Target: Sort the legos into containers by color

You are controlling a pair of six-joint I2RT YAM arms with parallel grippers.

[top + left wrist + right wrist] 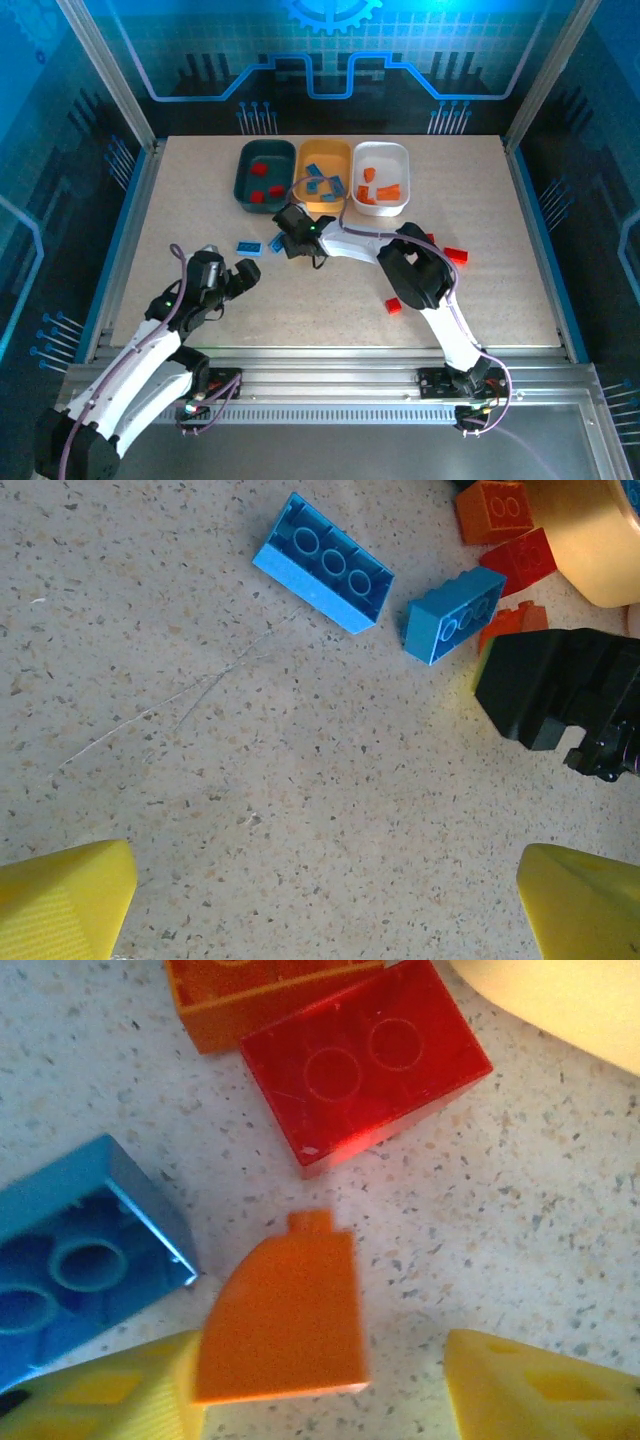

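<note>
Overhead, the teal tray (241, 165), yellow-orange tray (323, 144) and white tray (406, 172) stand in a row at the table's (500, 220) 12 o'clock. They hold red, blue and orange bricks respectively.

The right gripper (290, 238) sits low at the yellow-orange tray's 6 o'clock. In its wrist view the fingers are parted. The orange sloped brick (285, 1320) lies between them against the finger at 7 o'clock, with a gap to the finger at 5 o'clock, so it is not clamped. A red brick (365, 1060) lies at the sloped brick's 12 o'clock and a long blue brick (70, 1260) at its 9 o'clock.

The left gripper (325, 900) is spread wide over bare table, holding nothing. A long blue brick (323, 563) lies at its 12 o'clock.

A loose red brick (456, 255) lies at the right arm's 3 o'clock.
</note>
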